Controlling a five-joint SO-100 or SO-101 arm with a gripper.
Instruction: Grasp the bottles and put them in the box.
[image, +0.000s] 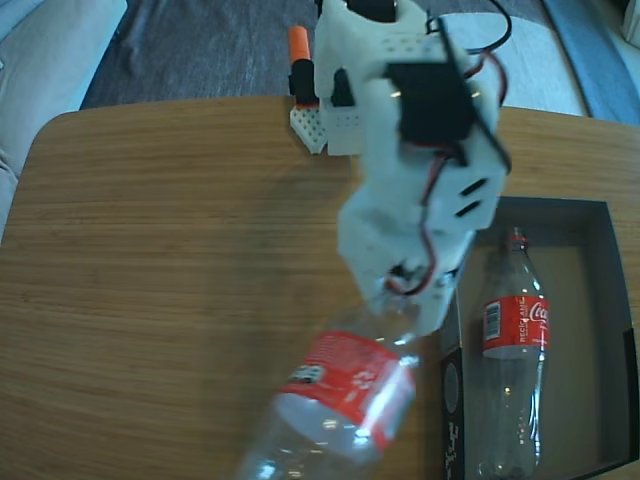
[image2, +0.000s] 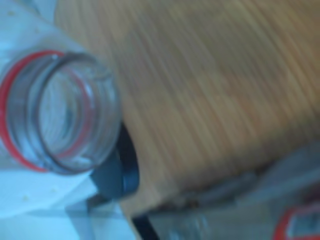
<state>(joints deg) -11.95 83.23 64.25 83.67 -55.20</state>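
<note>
Bent forward and down over the bench (image: 180, 250) just left of the box (image: 600, 215), with jaws clamped on the neck of a tilted bottle (image: 345, 395). Held there beside the box's left wall, red label's print too blurred to read. Inside the box, a second bottle (image: 514, 360), its red label reading Coca-Cola.

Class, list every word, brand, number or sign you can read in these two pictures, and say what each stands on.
"Coca-Cola" script, partly seen: red label of the bottle in the box, fixed view.
Barcode on that label: digits too small.
White print on the held bottle's red label: too blurred.
Print on the box's outer side: unreadable.
Wrist view: no readable text.
</note>
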